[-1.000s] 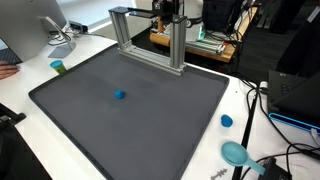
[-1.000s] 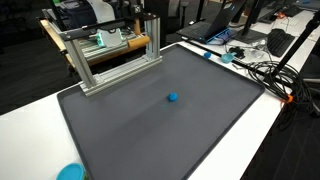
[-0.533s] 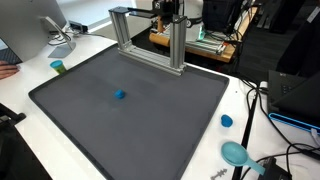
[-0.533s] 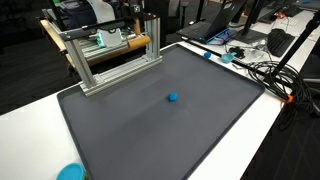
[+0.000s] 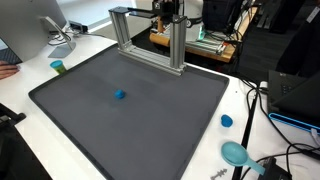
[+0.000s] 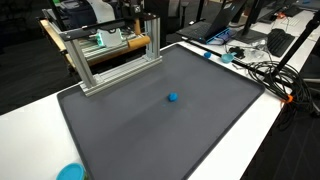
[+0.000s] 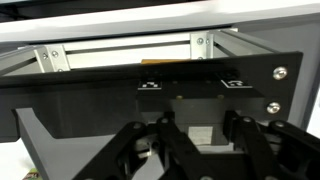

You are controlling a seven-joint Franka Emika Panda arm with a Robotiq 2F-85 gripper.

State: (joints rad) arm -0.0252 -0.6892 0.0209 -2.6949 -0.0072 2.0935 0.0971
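The gripper (image 7: 196,150) was about half open, most likely holding something, close to the metal frame (image 5: 178,45) at the back of the gray mat (image 5: 150,130), far from the small blue piece (image 5: 119,96), so slow moves would keep it from bumping that frame.

Gripper (image 7: 198,138): black linkage arms at 6 o'clock, jaws about half open.
Black plate (image 7: 100,95): spans the middle band from 9 to 3 o'clock. It has two small white marks (image 7: 150,85) near the centre and two screws (image 7: 278,73) at 3 o'clock.
Aluminium frame (image 7: 120,55): horizontal rail with two uprights at 12 o'clock, behind the plate.
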